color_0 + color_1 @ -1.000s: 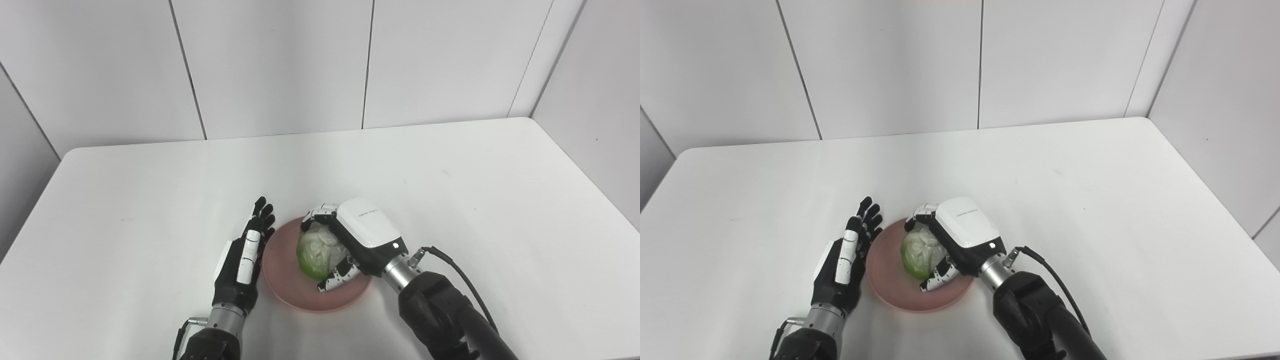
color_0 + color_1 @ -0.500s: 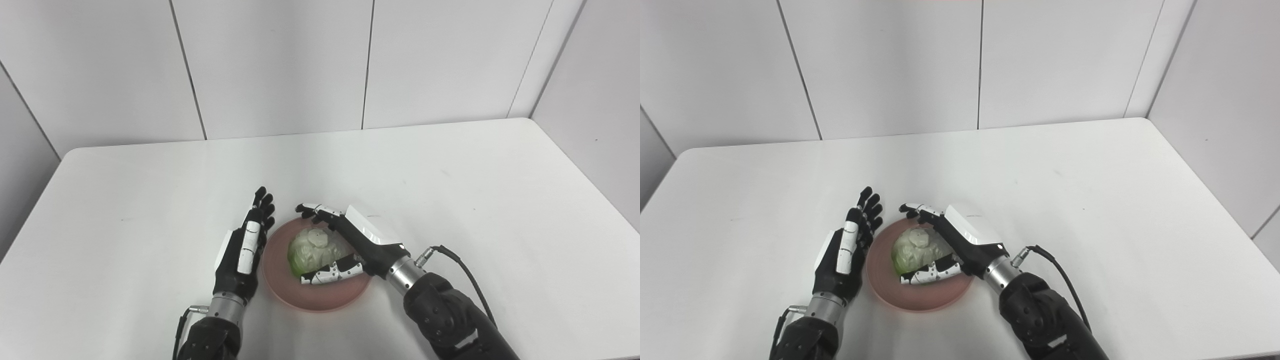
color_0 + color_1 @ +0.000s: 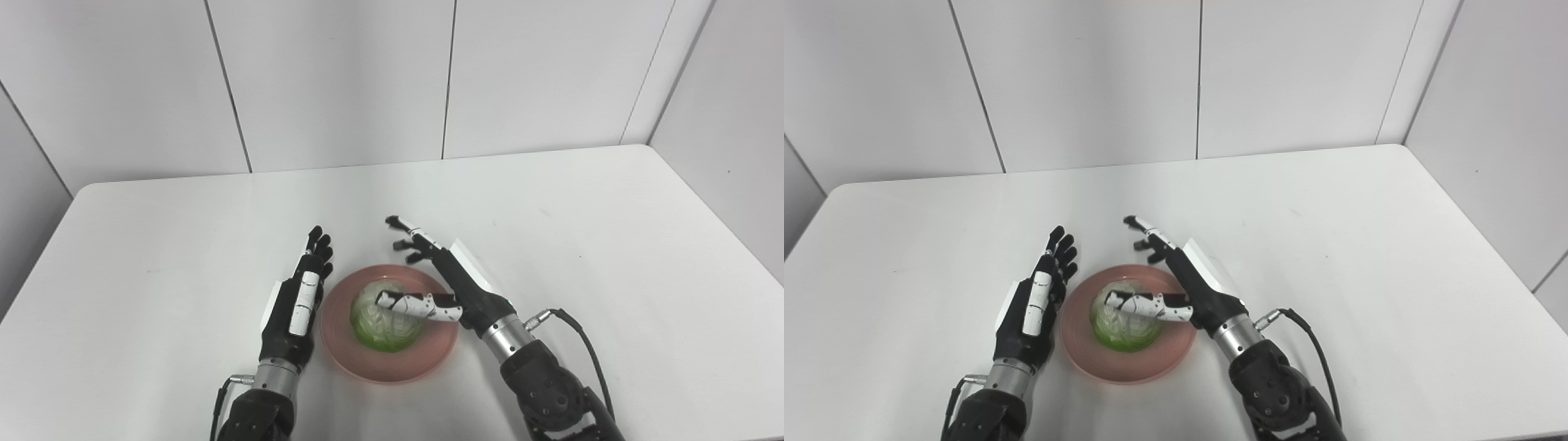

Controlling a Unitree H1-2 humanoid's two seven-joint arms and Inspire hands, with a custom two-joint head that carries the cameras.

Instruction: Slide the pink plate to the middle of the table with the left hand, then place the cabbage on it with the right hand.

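- The left hand (image 3: 294,303) stands on its edge just left of the plate (image 3: 343,358). Its fingers are straight and close side by side, and it holds nothing. It is in the same spot as a second ago, so it just waits.
- The plate is pink and round, with a low rim. It sits on the white table (image 3: 612,245), near the front edge and about halfway across. It has not moved in the last second. I think the sliding part is done.
- The cabbage (image 3: 380,318) lies in the middle of the plate. A second ago the right hand was wrapped around it. Now it sits there alone and nothing grips it. I think the putting part is done too.
- The cabbage is a small round ball. It is pale and whitish on top and bright green low down, with crinkly leaves. It looks still and does not seem to roll.
- The right hand (image 3: 453,285) has let go. Its fingers are spread wide and point away past the far rim of the plate. Its thumb sticks out over the cabbage, and I cannot tell if it touches it. The hand only needs to pull back now.
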